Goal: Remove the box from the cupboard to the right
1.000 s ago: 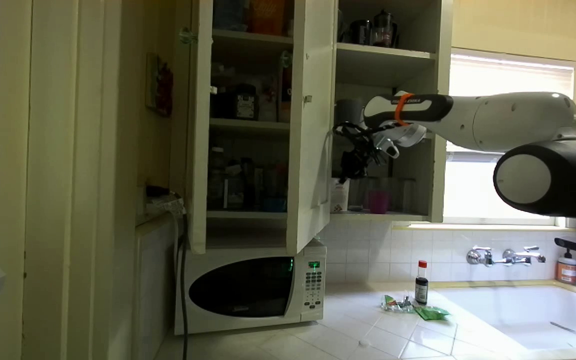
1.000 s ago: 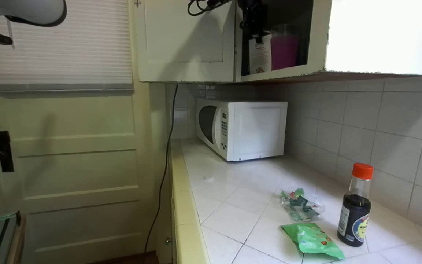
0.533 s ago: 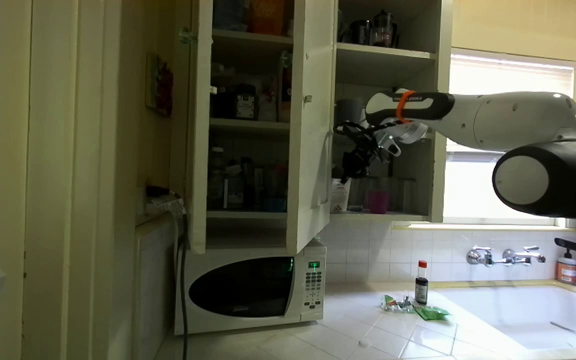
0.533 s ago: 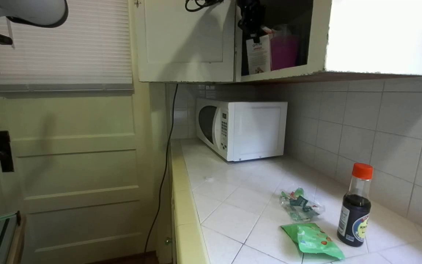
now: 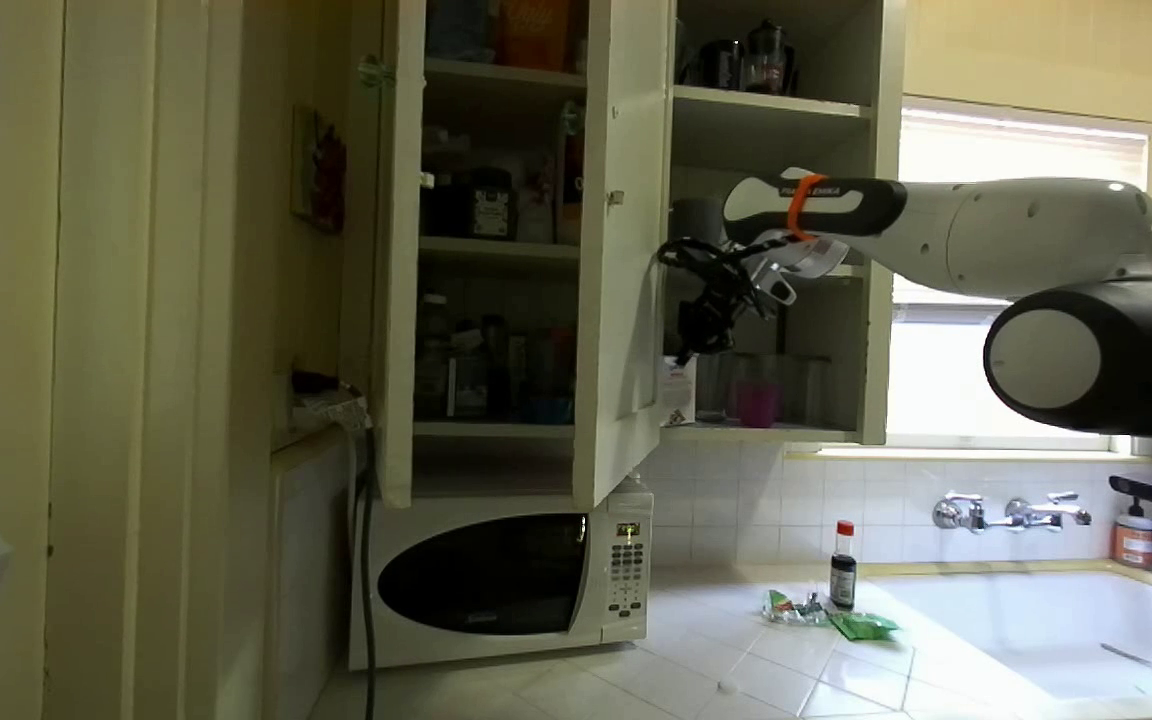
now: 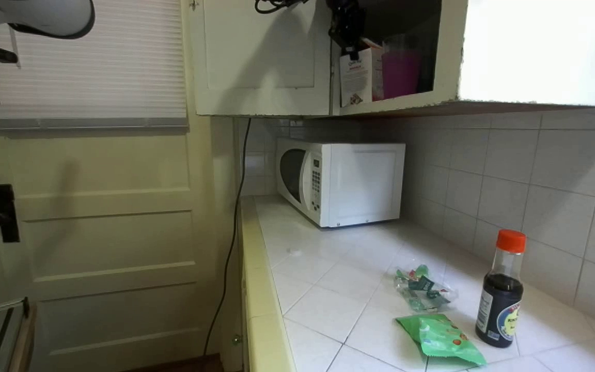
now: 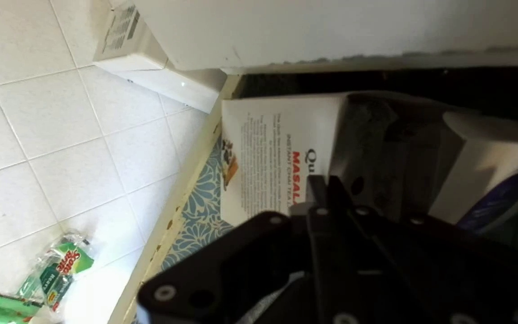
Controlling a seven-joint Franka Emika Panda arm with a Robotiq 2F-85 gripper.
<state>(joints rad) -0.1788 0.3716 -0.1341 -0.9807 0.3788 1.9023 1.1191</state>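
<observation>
- Half done at most, I judge: the masala chai box point(image 7: 279, 153) is upright at the front edge of the cupboard's point(image 5: 626, 260) lowest shelf point(image 5: 816, 435), near the pink cup point(image 6: 400, 75)
- My claw point(image 7: 328, 182) looks nearly closed, pinching the box's front wall
- What remains: drawing it clear
- I can't tell whether its base touches the shelf; its rear sinks into shadow

A matt finish is shown by the black jointed gripper point(image 7: 325, 180). Touching it, smooth printed paperboard is seen in the small upright whitish box point(image 7: 263, 157). Near the gripper, rough, chipped paint is borne by the tall white wall cupboard point(image 6: 450, 57). Well below it, a glossy finish is seen on the white tiled countertop point(image 6: 323, 310), and a crinkled shine on the flat green plastic packet point(image 6: 439, 338).
</observation>
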